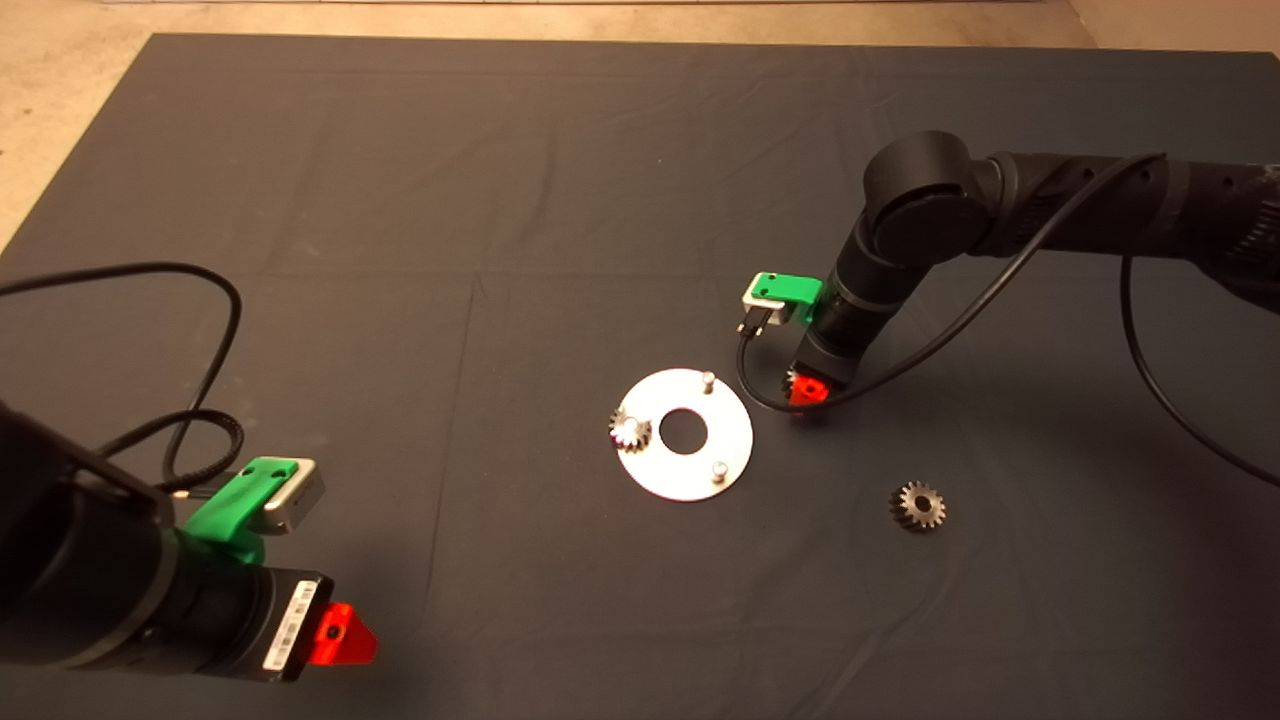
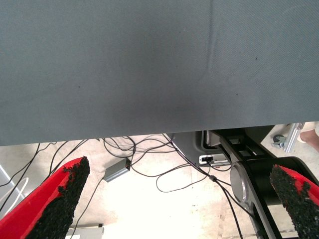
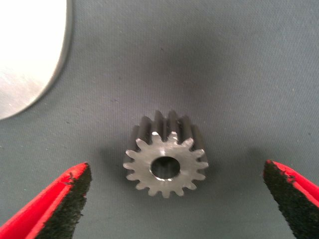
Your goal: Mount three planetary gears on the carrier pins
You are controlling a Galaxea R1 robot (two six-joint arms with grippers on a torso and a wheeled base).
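A: Nearest the camera, what shows?
B: The left gripper [image 1: 340, 632] waits at the head view's lower left, about eight o'clock from the disc [image 1: 660, 470]. Its fingers [image 2: 60, 199] stand wide apart with nothing between them; its wrist view looks over the mat [image 1: 400, 250] edge to cables on the floor.

A: And the loose gear?
B: One planetary gear [image 1: 919, 505] lies flat on the mat at about four o'clock from the disc, well apart from it.

A: The disc itself?
B: Flat on the mat, central hole open. A gear on the pin [image 1: 630, 429] sits at the disc's nine o'clock. Two bare carrier pins stand upright: one [image 1: 717, 468] near five o'clock, one [image 1: 707, 379] near one o'clock.

A: Then the right arm?
B: The right gripper [image 1: 806, 388] points down at the mat just beside the disc's rim, at about two to three o'clock. Its wrist view shows the third gear [image 3: 166, 154] lying on the mat between widely spread fingers [image 3: 62, 204], neither pad touching it, with the disc's edge near.
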